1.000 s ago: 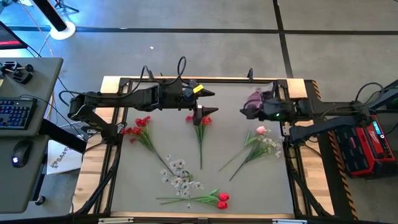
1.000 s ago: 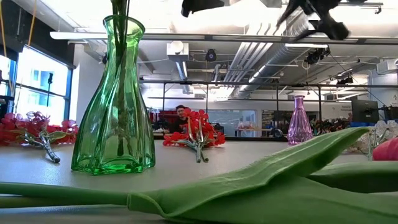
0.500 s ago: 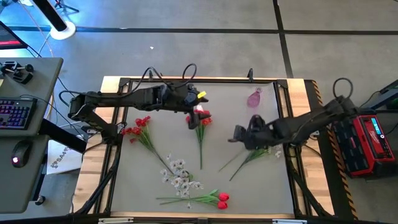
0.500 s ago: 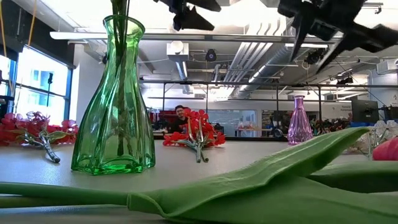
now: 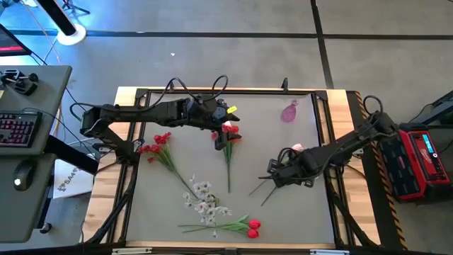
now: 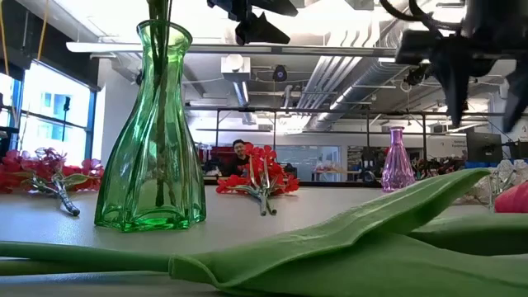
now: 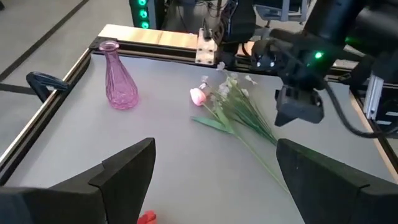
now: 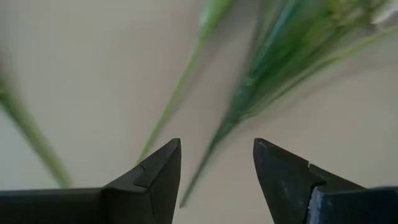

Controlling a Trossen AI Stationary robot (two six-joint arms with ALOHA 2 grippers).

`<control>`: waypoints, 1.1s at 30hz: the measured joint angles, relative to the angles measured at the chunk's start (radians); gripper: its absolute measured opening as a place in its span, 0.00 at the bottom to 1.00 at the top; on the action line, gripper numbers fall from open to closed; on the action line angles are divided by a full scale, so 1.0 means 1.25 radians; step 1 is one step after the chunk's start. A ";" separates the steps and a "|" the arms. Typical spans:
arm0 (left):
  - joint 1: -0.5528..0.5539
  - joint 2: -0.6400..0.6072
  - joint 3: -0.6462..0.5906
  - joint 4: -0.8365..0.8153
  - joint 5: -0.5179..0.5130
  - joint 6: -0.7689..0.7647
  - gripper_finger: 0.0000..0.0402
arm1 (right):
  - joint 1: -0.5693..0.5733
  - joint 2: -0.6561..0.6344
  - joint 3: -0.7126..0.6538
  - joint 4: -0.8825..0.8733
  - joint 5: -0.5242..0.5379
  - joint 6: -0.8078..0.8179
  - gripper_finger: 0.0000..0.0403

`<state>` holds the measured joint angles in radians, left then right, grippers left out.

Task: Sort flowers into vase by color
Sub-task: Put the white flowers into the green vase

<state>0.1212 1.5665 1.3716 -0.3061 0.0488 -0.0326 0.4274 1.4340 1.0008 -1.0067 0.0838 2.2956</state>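
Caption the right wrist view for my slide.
Open right gripper poised just above green flower stems lying on the grey table.

Light: bright and even, ceiling glare in the low view (washed white)
Shadows: soft on the surface (image 5: 177, 205)
Blur: stems (image 8: 249, 99) smeared in right wrist view

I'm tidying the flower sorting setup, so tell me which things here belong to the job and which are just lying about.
Part of the job:
- green vase
- pink vase
- red blossom flowers
- white blossom spray
- red tulips
- pink tulip bunch, under the open right tool
- left tool, open

Just lying about:
- keyboard
- mouse
- red case
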 joint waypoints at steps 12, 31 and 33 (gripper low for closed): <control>-0.003 0.000 0.000 -0.036 -0.002 0.000 0.81 | -0.030 0.063 -0.001 -0.112 -0.069 0.021 0.47; -0.003 0.000 0.000 -0.067 -0.007 0.001 0.81 | -0.080 0.229 -0.001 -0.042 -0.101 0.041 0.47; -0.003 0.000 0.000 -0.067 -0.007 0.001 0.81 | -0.078 0.249 -0.001 -0.043 -0.109 0.035 0.47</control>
<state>0.1173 1.5661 1.3716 -0.3901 0.0402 -0.0315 0.3301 1.7454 0.9993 -1.0599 -0.0528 2.3398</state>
